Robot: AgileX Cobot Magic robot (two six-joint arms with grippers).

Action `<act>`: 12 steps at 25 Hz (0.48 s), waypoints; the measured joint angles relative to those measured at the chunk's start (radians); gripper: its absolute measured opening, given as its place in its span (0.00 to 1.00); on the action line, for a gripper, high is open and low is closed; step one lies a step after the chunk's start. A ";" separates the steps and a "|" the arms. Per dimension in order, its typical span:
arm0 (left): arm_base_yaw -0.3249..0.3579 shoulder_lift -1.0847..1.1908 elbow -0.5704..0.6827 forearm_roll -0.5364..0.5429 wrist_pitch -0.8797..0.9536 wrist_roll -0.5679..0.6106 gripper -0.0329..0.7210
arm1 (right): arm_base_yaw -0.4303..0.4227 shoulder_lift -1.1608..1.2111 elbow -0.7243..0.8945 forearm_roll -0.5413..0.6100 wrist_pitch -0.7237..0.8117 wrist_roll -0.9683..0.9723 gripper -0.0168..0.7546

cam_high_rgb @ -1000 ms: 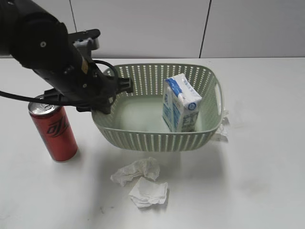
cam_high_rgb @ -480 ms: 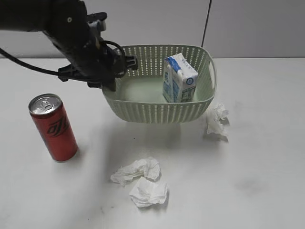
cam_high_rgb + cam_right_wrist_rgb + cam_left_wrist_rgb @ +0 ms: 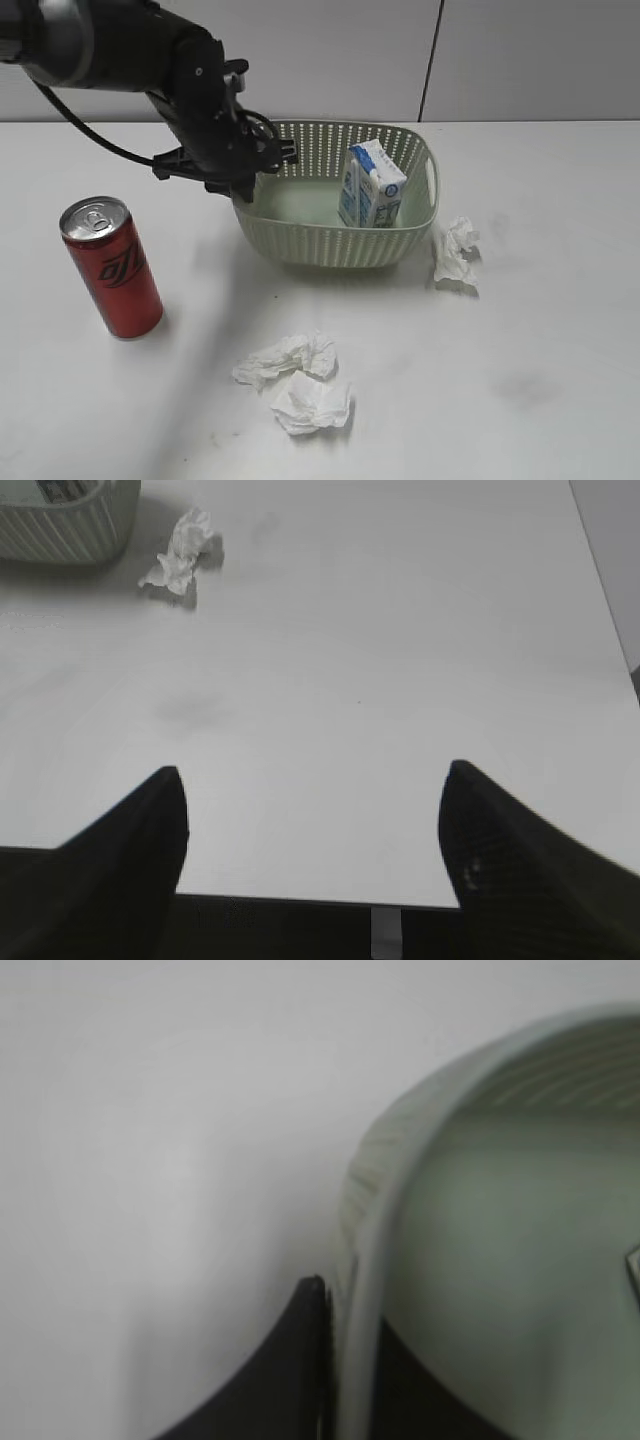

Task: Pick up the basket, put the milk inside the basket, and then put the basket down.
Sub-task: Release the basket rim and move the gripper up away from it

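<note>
The pale sage-green basket (image 3: 330,240) sits low at the back middle of the white table. The white and blue milk carton (image 3: 371,186) stands upright inside it, at its right side. My left gripper (image 3: 243,186) is shut on the basket's left rim. The left wrist view shows the rim (image 3: 362,1260) pinched between the two dark fingers (image 3: 345,1360). My right gripper (image 3: 310,815) is open and empty over the table's near right edge; it does not show in the exterior view. A corner of the basket (image 3: 70,520) shows at the top left of the right wrist view.
A red soda can (image 3: 111,266) stands at the left front. Crumpled white tissues lie in front of the basket (image 3: 295,380) and one to its right (image 3: 455,252), which also shows in the right wrist view (image 3: 180,552). A grey wall stands behind the table.
My left arm has carried the basket, with the milk in it, back and down toward the table. The can and tissues have not moved.
</note>
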 joint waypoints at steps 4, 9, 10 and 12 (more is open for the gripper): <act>0.000 0.031 -0.001 -0.009 -0.010 0.001 0.05 | 0.000 -0.059 0.000 0.002 0.000 0.001 0.79; 0.000 0.039 -0.007 -0.036 -0.038 0.001 0.10 | 0.000 -0.080 0.000 0.003 0.000 0.001 0.79; 0.000 0.039 -0.007 -0.043 -0.043 0.000 0.14 | 0.000 -0.080 0.000 0.003 0.000 0.001 0.79; 0.000 0.039 -0.009 -0.053 -0.057 -0.002 0.29 | 0.000 -0.080 0.000 0.003 0.000 0.001 0.79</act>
